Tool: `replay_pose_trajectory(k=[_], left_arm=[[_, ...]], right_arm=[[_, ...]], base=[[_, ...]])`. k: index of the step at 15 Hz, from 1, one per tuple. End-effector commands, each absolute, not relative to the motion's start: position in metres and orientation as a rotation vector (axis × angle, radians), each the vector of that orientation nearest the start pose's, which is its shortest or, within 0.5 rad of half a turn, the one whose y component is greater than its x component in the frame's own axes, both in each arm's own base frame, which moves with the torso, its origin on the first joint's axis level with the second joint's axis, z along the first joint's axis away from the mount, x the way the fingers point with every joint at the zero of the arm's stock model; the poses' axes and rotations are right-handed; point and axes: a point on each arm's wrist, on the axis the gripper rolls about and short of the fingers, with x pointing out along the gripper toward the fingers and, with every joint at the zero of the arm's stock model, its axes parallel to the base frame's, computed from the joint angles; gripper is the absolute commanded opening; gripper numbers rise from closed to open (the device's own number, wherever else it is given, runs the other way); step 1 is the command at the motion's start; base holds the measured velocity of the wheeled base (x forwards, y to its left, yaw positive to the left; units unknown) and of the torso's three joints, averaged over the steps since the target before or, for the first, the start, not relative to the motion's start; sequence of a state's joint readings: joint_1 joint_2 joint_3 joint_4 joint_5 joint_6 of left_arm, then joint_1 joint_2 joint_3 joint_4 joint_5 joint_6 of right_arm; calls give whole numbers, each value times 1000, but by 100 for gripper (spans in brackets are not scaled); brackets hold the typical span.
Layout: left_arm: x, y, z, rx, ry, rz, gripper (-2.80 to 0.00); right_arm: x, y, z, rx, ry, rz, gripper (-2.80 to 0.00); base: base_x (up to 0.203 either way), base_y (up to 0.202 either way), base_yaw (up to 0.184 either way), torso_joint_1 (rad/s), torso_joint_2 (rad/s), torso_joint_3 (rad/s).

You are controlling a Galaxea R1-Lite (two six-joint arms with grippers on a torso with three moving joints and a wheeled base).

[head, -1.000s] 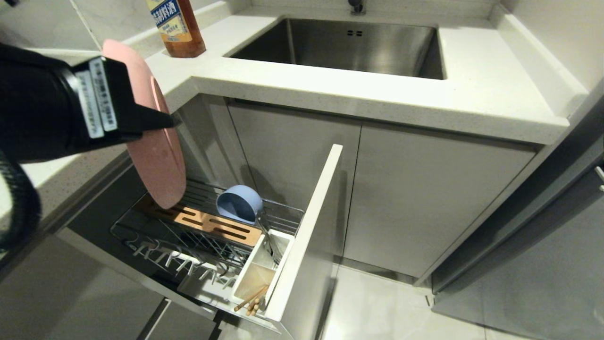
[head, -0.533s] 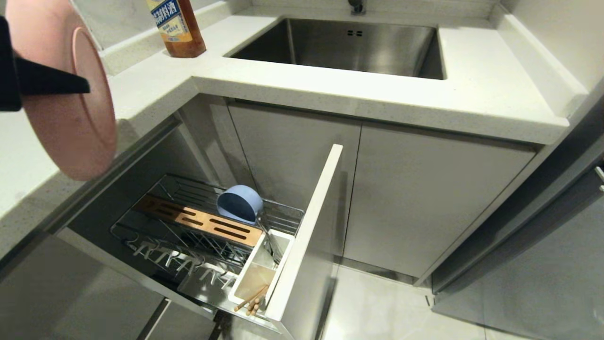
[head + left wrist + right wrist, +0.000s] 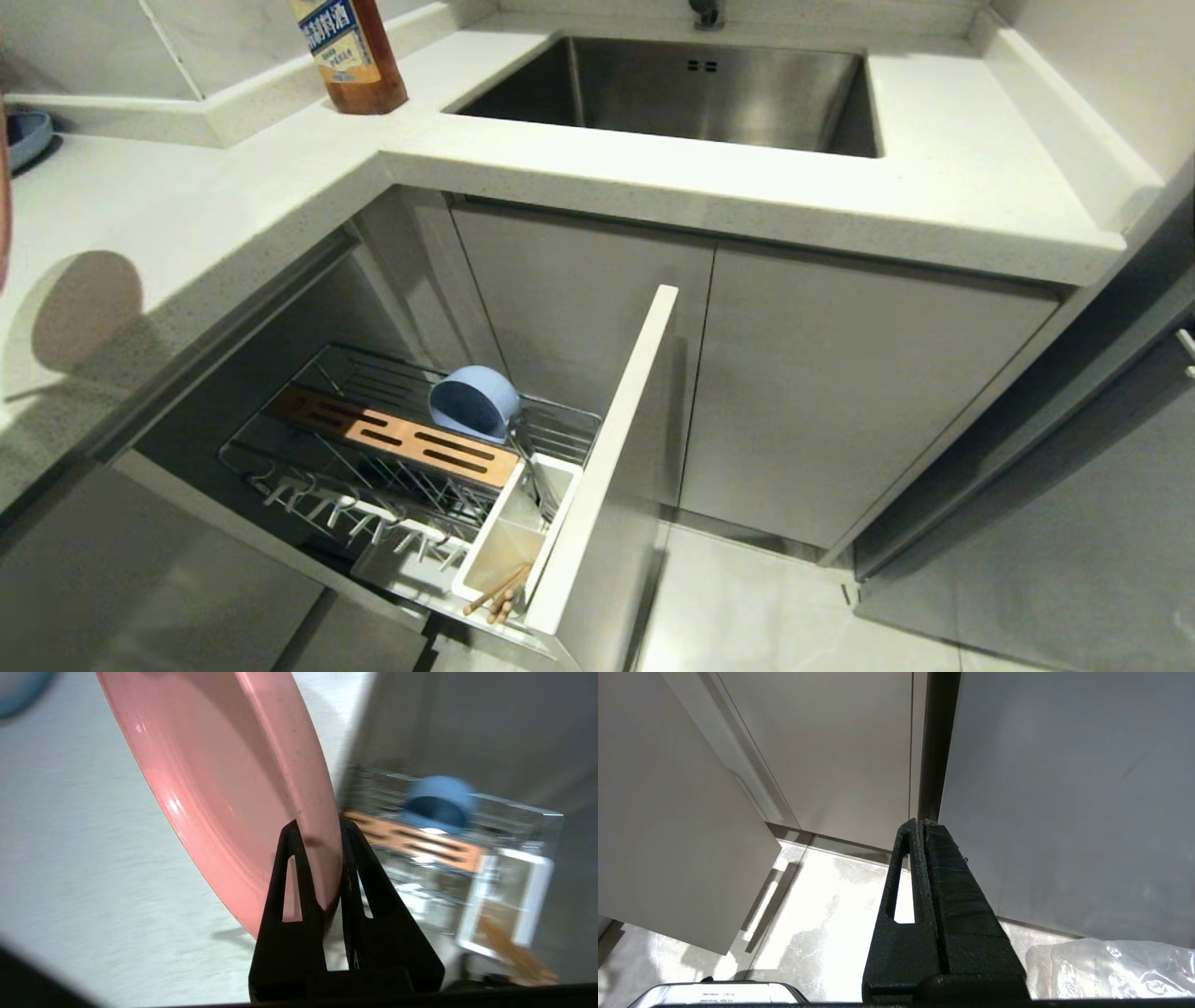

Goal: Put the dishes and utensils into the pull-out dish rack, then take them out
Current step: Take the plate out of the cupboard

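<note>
Pull-out dish rack (image 3: pixel 411 448) extends below the table (image 3: pixel 280 187), left of the sink (image 3: pixel 691 89). Bowl (image 3: pixel 474 403) on its side at rack's rear, behind wooden strip (image 3: pixel 392 436). Chopsticks (image 3: pixel 499 593) in utensil cup (image 3: pixel 518 537), against front panel (image 3: pixel 607 467). Bottle (image 3: pixel 350 56) stands on table, left of sink.

The black right gripper (image 3: pixel 923 823) is pointing toward the pale grey cabinet fronts (image 3: pixel 850 751), its two ribbed fingers (image 3: pixel 952 891) pressing flat together with nothing between them. Below it, the glossy light marbled floor tiles (image 3: pixel 822 905) are reflecting bright light. A crumpled clear plastic bag (image 3: pixel 1115 966) is lying on the floor beside a grey panel (image 3: pixel 1064 788).
</note>
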State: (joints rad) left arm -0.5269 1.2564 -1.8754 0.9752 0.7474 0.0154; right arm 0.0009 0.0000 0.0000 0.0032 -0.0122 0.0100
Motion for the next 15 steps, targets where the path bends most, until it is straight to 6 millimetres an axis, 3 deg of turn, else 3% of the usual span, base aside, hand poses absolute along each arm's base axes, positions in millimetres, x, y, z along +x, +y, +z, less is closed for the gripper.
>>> replay_pose_trajectory(k=[1,6,15], left_arm=[[96,-27,415,254,310,309,-280],[115,-16,394,401,560,443,-280],[171,-2,370,422,750,575,-280]], right_arm=[[-23,0,75,10,5,-11,-280],[-23,0,75,9,5,-11,-280],[-23,0,75,11,5,-11,-280]], base=[[0,0,0,0,0,0],[0,0,0,0,0,0],[0,0,0,0,0,0]])
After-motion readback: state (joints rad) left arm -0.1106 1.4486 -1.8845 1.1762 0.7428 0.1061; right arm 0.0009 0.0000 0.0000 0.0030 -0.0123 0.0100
